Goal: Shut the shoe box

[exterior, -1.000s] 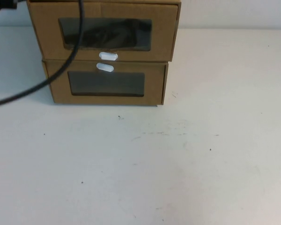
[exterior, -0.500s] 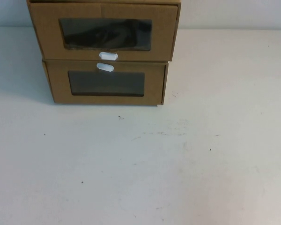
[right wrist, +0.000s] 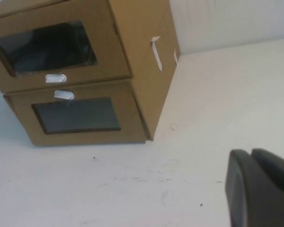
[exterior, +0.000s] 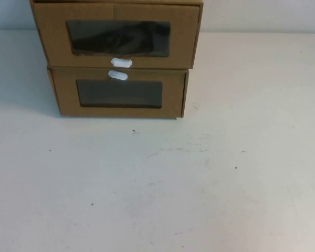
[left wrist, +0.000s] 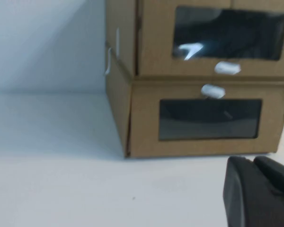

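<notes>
Two brown corrugated cardboard drawer-style boxes are stacked at the far side of the white counter (exterior: pixel 199 178), left of its middle in the high view. The upper one is the shoe box (exterior: pixel 115 35), with a wide clear window (exterior: pixel 118 38) in its front and a small white pull tab (exterior: pixel 121 63) below that window. Its drawer front sits about flush with the front of the box beneath it. The lower cardboard box (exterior: pixel 118 93) has its own white tab (exterior: pixel 117 75) above its dark window (exterior: pixel 119 94), so the two tabs lie just beside each other at the seam between the boxes. Strips of white tape (right wrist: pixel 155 52) show on the side wall of the stack in the right wrist view.

Neither arm shows in the high view. The left gripper (left wrist: pixel 259 191) appears only as a dark shape at the edge of the left wrist view, low over the counter, in front of the stack and apart from it; whether its fingers are released or clenched cannot be told. The right gripper (right wrist: pixel 258 187) shows the same way in the right wrist view, also apart from the boxes, and its fingers' state cannot be told either.
</notes>
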`<state>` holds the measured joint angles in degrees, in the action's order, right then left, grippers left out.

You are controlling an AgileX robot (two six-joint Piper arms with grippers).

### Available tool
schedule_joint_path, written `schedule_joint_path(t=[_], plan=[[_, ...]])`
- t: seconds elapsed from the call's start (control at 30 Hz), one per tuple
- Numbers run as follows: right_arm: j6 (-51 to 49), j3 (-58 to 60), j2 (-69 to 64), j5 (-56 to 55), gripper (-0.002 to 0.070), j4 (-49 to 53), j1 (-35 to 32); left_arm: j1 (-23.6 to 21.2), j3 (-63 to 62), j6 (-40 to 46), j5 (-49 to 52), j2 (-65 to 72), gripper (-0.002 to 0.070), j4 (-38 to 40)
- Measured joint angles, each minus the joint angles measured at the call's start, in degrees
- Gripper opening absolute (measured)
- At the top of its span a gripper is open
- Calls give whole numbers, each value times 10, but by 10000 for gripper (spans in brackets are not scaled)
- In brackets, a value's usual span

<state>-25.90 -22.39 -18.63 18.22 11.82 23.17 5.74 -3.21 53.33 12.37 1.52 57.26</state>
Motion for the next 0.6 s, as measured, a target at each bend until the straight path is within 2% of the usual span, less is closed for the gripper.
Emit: schedule_joint_path(t=[0.17,0.6], plan=[[0,0,0,0,-13,1,0,0,46,0,-45,1,-6,14],[0,0,0,4,-13,6,0,0,48,0,-52,4,-6,31]])
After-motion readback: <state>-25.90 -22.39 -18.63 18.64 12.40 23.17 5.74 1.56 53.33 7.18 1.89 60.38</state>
